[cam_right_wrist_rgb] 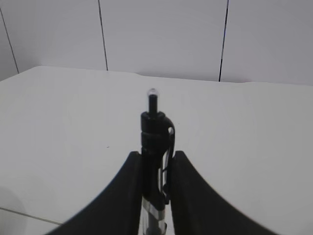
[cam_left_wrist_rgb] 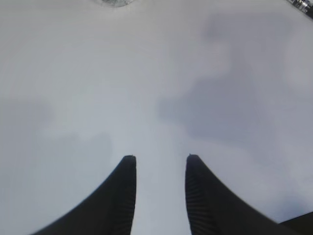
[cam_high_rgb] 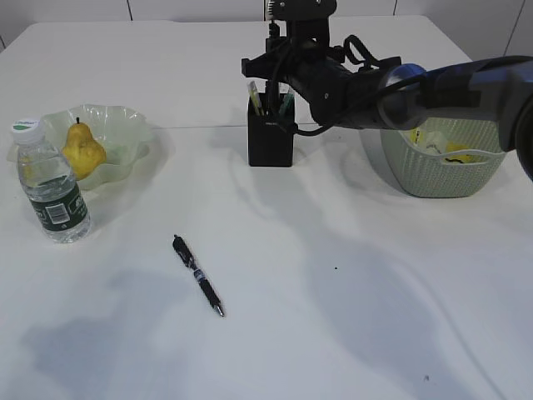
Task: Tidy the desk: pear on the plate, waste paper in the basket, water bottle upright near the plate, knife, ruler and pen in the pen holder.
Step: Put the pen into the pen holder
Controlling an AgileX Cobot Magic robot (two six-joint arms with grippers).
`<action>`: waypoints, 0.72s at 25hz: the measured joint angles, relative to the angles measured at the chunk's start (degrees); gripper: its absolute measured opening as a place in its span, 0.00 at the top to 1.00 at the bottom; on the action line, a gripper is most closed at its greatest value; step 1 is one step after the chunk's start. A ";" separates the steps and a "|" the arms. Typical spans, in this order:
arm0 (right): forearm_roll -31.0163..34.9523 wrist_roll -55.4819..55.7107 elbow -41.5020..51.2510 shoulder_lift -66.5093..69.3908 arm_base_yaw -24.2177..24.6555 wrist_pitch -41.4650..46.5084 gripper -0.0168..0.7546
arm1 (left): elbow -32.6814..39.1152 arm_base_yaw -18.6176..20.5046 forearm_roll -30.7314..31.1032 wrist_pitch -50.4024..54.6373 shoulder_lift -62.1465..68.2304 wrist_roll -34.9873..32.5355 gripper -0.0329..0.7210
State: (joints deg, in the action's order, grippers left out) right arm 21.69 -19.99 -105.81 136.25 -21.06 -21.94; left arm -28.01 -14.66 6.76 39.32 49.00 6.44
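Fingers (cam_right_wrist_rgb: 188, 191) of the right gripper (cam_right_wrist_rgb: 157, 161) are closed on a black click pen (cam_right_wrist_rgb: 155, 147), which stands upright between the two dark curved pads with its clip and button end pointing up past the fingertips. In the exterior view this gripper (cam_high_rgb: 275, 67) hangs directly above the small black square-sided pen holder (cam_high_rgb: 271, 142), and the held pen cannot be made out there against the dark arm. Greenish tips of other items stick out of the holder's open top; what they are cannot be told.

The left gripper (cam_left_wrist_rgb: 159, 161) shows two dark ribbed fingers (cam_left_wrist_rgb: 122, 196) parted with a clear gap and nothing between them, above bare tabletop.

A second black pen (cam_high_rgb: 197, 274) with a silver tip lies flat on the large plain white desk (cam_high_rgb: 333, 317), well in front of the holder and apart from everything else. Right of the holder, partly behind the arm, stands the grey-green perforated plastic basket (cam_high_rgb: 441, 171), with crumpled yellow and white waste paper (cam_high_rgb: 441, 143) inside it. At the left side, the yellow pear (cam_high_rgb: 82, 150) with its short brown stem sits in the translucent pale-green plate (cam_high_rgb: 125, 125) with the wavy rim. The small clear water bottle (cam_high_rgb: 52, 183), with dark green label and white cap, stands upright just beside the plate, at its near left edge.
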 joint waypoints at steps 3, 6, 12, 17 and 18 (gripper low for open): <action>0.00 0.67 0.00 0.00 0.00 0.00 0.78 | 0.00 0.00 0.00 0.00 0.00 0.00 0.64; 0.00 0.81 0.00 0.00 0.00 0.00 0.78 | 0.00 0.00 0.00 -0.02 0.00 0.00 0.64; 0.00 0.96 0.00 0.00 0.00 0.13 0.78 | 0.00 0.00 0.00 -0.12 0.00 0.00 0.64; 0.24 1.05 0.00 0.00 0.00 1.70 0.78 | 0.00 0.00 0.00 -0.12 0.00 0.00 0.64; 0.55 1.05 0.00 0.00 0.00 1.85 0.78 | 0.00 0.00 0.00 -0.12 0.00 0.00 0.64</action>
State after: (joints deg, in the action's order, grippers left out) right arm 22.24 -18.93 -105.81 136.25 -21.06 -20.09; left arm -28.01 -14.66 6.76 39.20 49.00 6.44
